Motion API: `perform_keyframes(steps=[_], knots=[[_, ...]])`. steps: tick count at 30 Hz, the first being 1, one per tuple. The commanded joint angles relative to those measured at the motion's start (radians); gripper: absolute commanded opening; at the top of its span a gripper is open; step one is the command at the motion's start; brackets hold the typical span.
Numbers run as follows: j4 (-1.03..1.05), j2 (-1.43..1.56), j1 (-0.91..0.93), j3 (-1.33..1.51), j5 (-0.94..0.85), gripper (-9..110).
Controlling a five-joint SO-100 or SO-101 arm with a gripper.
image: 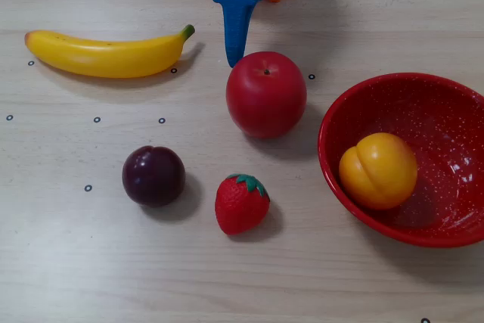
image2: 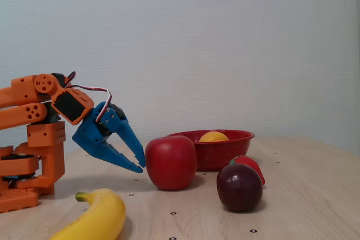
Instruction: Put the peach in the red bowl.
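Observation:
The yellow-orange peach (image: 378, 170) lies inside the red bowl (image: 333, 115), against its left wall, at the right of the overhead view. In the fixed view only the peach's top (image2: 214, 136) shows above the bowl's rim (image2: 225, 153). My blue gripper (image: 236, 58) is at the top middle of the overhead view and points down toward the table, just behind the red apple. In the fixed view the gripper (image2: 142, 167) hangs low, left of the apple, with its fingertips together and nothing between them. It is well away from the bowl.
A red apple (image: 266, 94) stands between the gripper and the bowl. A dark plum (image: 153, 175) and a strawberry (image: 241, 203) lie in front. A banana (image: 106, 54) lies at the top left. The orange arm base (image2: 28, 161) stands at the left in the fixed view.

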Motion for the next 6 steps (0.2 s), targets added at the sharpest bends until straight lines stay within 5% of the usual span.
perform_keyframes(steps=[1,6], knots=[[-0.005,0.012,-0.008,0.008,-0.003,0],[-0.005,0.012,-0.008,0.008,-0.003,0]])
